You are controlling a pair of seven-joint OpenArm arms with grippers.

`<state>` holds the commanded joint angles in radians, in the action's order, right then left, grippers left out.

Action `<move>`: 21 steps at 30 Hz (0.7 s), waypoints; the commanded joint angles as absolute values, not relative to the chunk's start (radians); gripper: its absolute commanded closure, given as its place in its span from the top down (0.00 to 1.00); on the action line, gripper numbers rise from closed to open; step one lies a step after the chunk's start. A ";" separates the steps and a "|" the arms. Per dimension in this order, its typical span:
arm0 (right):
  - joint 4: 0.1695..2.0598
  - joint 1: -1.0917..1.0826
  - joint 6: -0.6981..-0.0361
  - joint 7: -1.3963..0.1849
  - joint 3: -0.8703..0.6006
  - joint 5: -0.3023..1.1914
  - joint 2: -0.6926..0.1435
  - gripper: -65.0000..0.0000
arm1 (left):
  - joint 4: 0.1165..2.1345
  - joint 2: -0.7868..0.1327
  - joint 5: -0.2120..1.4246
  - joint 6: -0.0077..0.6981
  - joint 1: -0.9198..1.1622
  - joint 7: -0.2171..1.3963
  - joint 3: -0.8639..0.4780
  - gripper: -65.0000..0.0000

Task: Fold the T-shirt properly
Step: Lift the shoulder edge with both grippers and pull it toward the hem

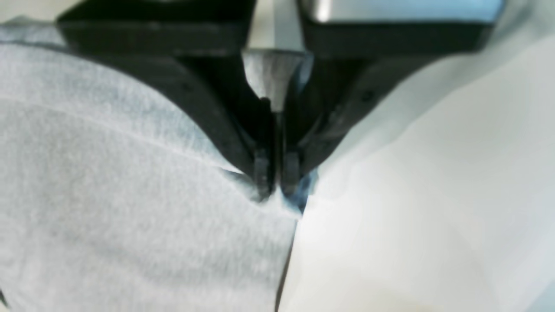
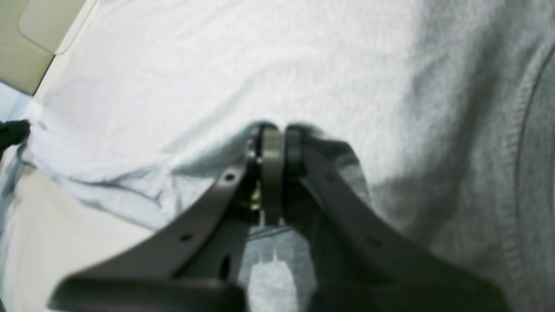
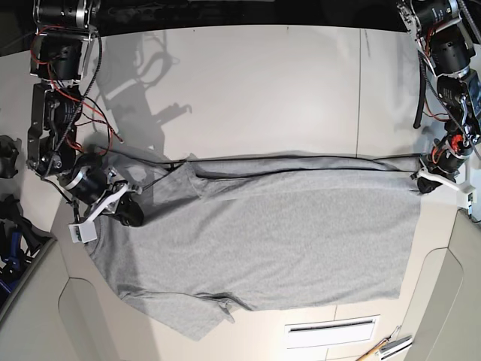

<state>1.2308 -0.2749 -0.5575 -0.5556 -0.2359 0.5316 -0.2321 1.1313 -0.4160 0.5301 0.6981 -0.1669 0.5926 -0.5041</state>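
The light grey T-shirt (image 3: 285,241) lies spread across the table, plain side up, with a sleeve (image 3: 197,320) at the near left. My left gripper (image 3: 419,183) is at the shirt's far right corner. In the left wrist view it (image 1: 275,188) is shut on the fabric edge (image 1: 108,195). My right gripper (image 3: 133,214) is at the shirt's left end. In the right wrist view it (image 2: 273,134) is shut on a pinched fold of cloth (image 2: 217,78), with the ribbed neck band (image 2: 516,164) to its right. The shirt's far edge runs taut between both grippers.
The white table (image 3: 263,90) stretches bare behind the shirt. A slotted vent (image 3: 331,329) and some hand tools (image 3: 385,347) lie at the near right. A black object (image 3: 7,158) and cables (image 3: 15,233) sit off the left edge.
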 joint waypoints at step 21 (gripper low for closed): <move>1.268 -0.228 -0.550 -0.641 -0.527 0.532 -0.234 0.51 | 1.140 -0.437 0.883 0.698 -0.121 0.839 -0.698 0.50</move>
<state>1.2682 -0.2276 -0.5495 -0.6411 -0.5266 0.5323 -0.2337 1.1400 -0.4366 0.8829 0.6981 -0.1215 0.8394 -0.6979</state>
